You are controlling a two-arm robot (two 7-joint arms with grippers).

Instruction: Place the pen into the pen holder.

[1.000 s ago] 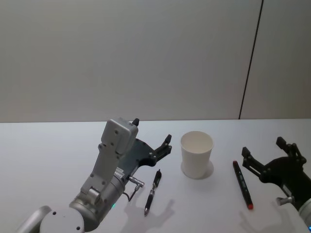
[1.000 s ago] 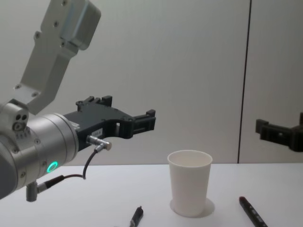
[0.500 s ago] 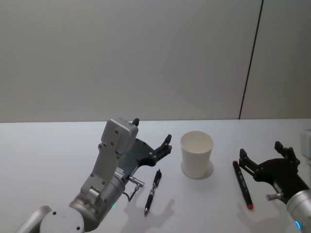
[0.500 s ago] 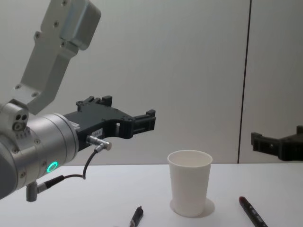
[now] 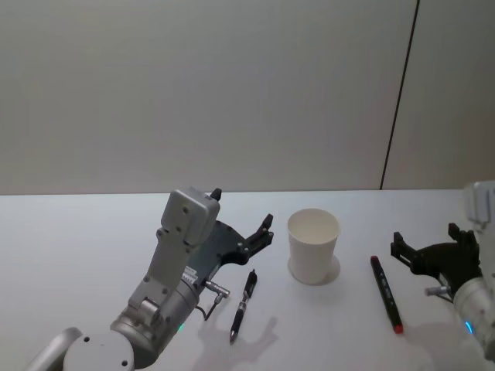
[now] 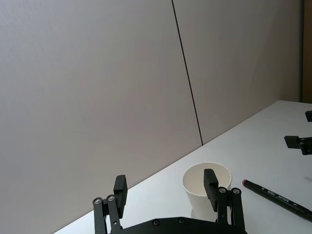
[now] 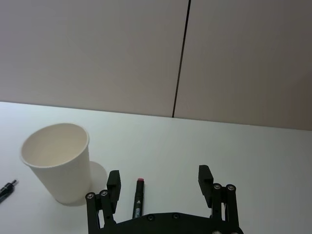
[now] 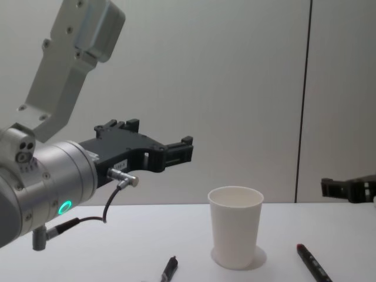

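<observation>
White cup: you see it upright on the table, mouth up and nothing showing inside, between the two grippers and touching neither.
Black pen: it lies flat on the table to the cup's left, apart from it, its far end just below the left gripper. The chest view cuts it off at the bottom edge, so you get one end alone. The right wrist view catches just its tip at the border.
Marker: it lies flat to the cup's right, clear of the cup, with a bright red tip at the end nearer the robot. The print on its barrel is too small to read. In the right wrist view the gripper's body hides part of its length.
Left gripper: you find it held above the table, left of the cup, over the pen; jaws spread wide with nothing between them.
Right gripper: it hangs above the table just right of the marker, jaws spread wide and holding nothing. The chest view's right edge cuts it off.
Wall: plain, with one dark vertical seam behind the marker's side.
</observation>
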